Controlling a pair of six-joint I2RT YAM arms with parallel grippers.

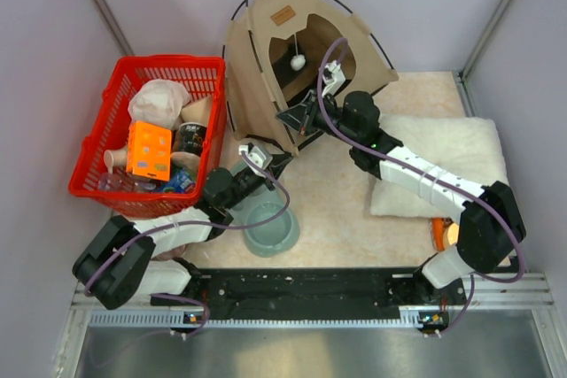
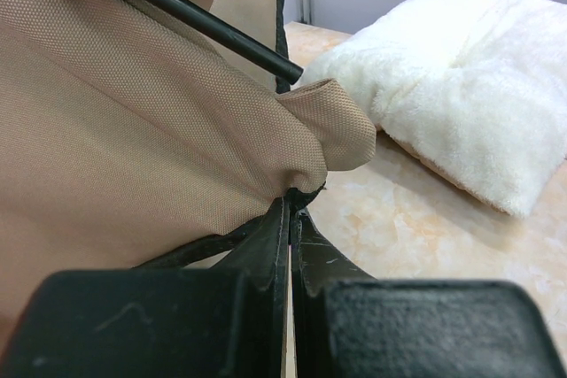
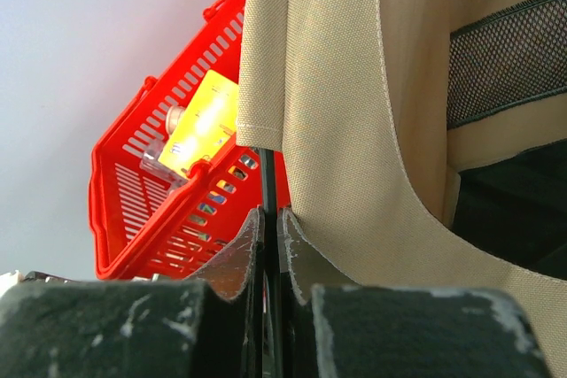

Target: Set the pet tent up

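The pet tent (image 1: pixel 266 37) stands upright at the back centre: tan fabric, brown label patch (image 1: pixel 283 15), white pompom (image 1: pixel 298 62) hanging in its doorway, and thin dark poles arching over it. My left gripper (image 1: pixel 280 160) is at the tent's near bottom corner. In the left wrist view it (image 2: pixel 291 205) is shut on the black edge of the tan fabric (image 2: pixel 133 130), and a loose pole end (image 2: pixel 213 28) sticks out above. My right gripper (image 1: pixel 291 119) is at the tent's front edge. In the right wrist view it (image 3: pixel 270 219) is shut on a thin dark pole (image 3: pixel 267 174) beside a tan fabric sleeve (image 3: pixel 261 59).
A red basket (image 1: pixel 115 165) full of items stands left of the tent, close to the right gripper's pole (image 3: pixel 159 210). A grey bowl (image 1: pixel 270 227) sits by the left arm. A fluffy white cushion (image 1: pixel 443 157) lies at the right, with an orange object (image 1: pixel 440 234) near it.
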